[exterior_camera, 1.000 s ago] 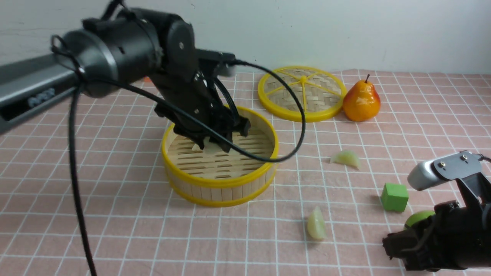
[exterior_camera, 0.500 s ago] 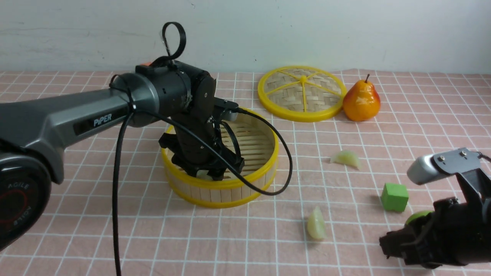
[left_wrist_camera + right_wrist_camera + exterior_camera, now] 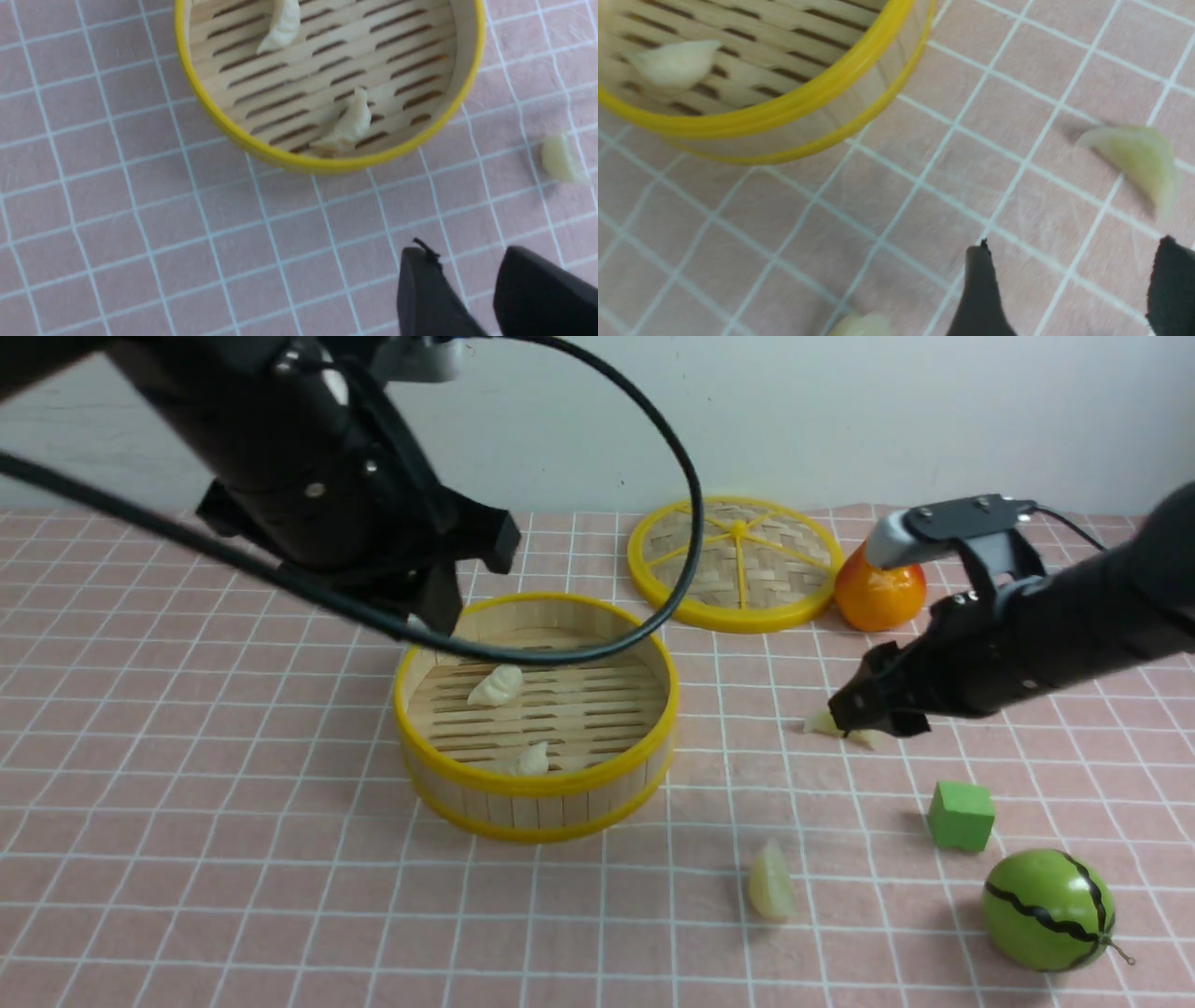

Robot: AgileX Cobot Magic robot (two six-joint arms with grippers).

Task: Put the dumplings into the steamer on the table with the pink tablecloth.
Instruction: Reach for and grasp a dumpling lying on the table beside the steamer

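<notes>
1. Nearest you, at the right, a striped toy watermelon (image 3: 1047,909) stands on the pink tablecloth (image 3: 233,896). A green cube (image 3: 961,816) sits just beyond it.
2. Left of these, toward the centre, you see the near green dumpling (image 3: 771,893). It lies alone on the cloth, well apart from both grippers.
3. In the middle ground, centre-left, the steamer (image 3: 537,782) stands upright and uncovered. The near white dumpling (image 3: 532,761) lies on its slat floor by the near wall. The far white dumpling (image 3: 497,685) lies on the same floor toward the far left.
4. Right of the steamer, the far green dumpling (image 3: 823,722) rests on the cloth. In the front view your right gripper (image 3: 868,717) partly covers it. The right wrist view shows the jaws spread wide with only bare cloth between them, and the dumpling lies just beyond the fingertips, so nothing is held.
5. Above the steamer's far-left rim your left arm is held high. The left wrist view shows the left gripper (image 3: 462,261) with its fingers a narrow gap apart and cloth showing through, so it grips nothing.
6. Farthest from you, the woven lid (image 3: 738,563) lies flat on the cloth. A pear (image 3: 882,599) stands just to its right, partly hidden by the right arm.
</notes>
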